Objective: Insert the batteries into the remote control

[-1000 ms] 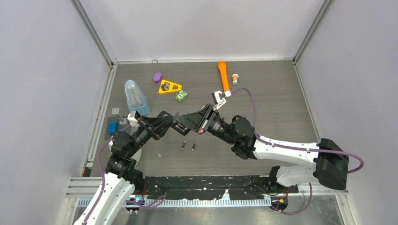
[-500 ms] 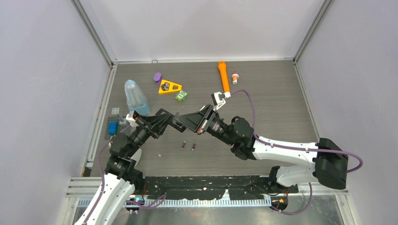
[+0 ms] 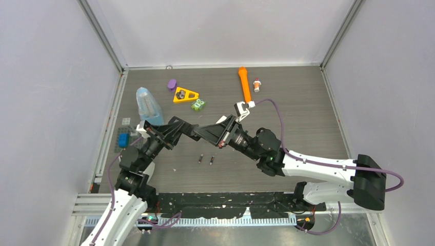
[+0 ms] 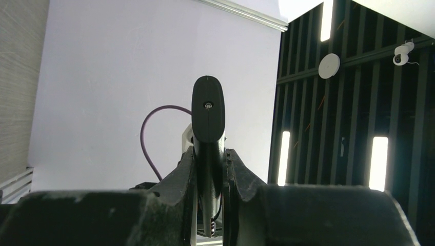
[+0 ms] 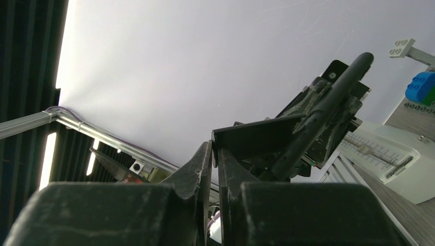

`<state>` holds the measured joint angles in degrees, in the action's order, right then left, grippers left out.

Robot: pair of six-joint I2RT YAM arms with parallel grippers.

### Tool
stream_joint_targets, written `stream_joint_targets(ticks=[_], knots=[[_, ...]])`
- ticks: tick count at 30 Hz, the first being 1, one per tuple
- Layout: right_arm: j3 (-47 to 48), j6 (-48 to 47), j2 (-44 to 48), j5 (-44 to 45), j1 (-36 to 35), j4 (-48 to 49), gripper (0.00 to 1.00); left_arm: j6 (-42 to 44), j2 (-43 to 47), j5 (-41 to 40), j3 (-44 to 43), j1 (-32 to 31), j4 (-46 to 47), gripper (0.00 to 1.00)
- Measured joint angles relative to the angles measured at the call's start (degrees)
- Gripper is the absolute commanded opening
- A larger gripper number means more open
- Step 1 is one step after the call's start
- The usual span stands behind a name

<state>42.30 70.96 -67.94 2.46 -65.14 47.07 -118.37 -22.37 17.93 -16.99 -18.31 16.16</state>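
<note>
The remote control (image 4: 208,115) shows here as a slim dark bar. It stands upright between the fingers of my left gripper (image 4: 209,154), which is shut on it above the table (image 3: 308,113). From the right wrist it is a slanted dark bar (image 5: 328,102), and a thin dark flat panel (image 5: 256,136) reaches from it toward my right gripper (image 5: 215,146). The right jaws stand almost together, with the panel's edge at their tips. Seen from above, the left gripper (image 3: 180,127) and the right gripper (image 3: 202,132) meet mid-table. Two batteries (image 3: 200,159) (image 3: 212,160) lie just in front of them.
At the back lie an orange torch (image 3: 244,84), a small white-and-red piece (image 3: 256,84), a purple piece (image 3: 172,83), a yellow triangle (image 3: 185,95) and a green block (image 3: 198,104). A clear bluish bottle (image 3: 147,107) and a blue brick (image 3: 123,139) sit at the left.
The right arm has shifted slightly right and toward the near edge. The left gripper has drawn back a little to the left. Both batteries lie as before.
</note>
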Motion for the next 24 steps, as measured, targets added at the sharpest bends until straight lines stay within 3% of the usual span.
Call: stream_joint_targets(ticks=[14,24], knots=[[-3.0,2.5,1.4,1.6,0.0,-2.6,0.15,-0.1,0.6,-0.9,0.3,0.0,-0.2,0.00],[-3.8,3.9,2.1,2.3,0.0,-3.0,0.28,0.3,0.9,-1.5,0.3,0.0,-1.5,0.00]])
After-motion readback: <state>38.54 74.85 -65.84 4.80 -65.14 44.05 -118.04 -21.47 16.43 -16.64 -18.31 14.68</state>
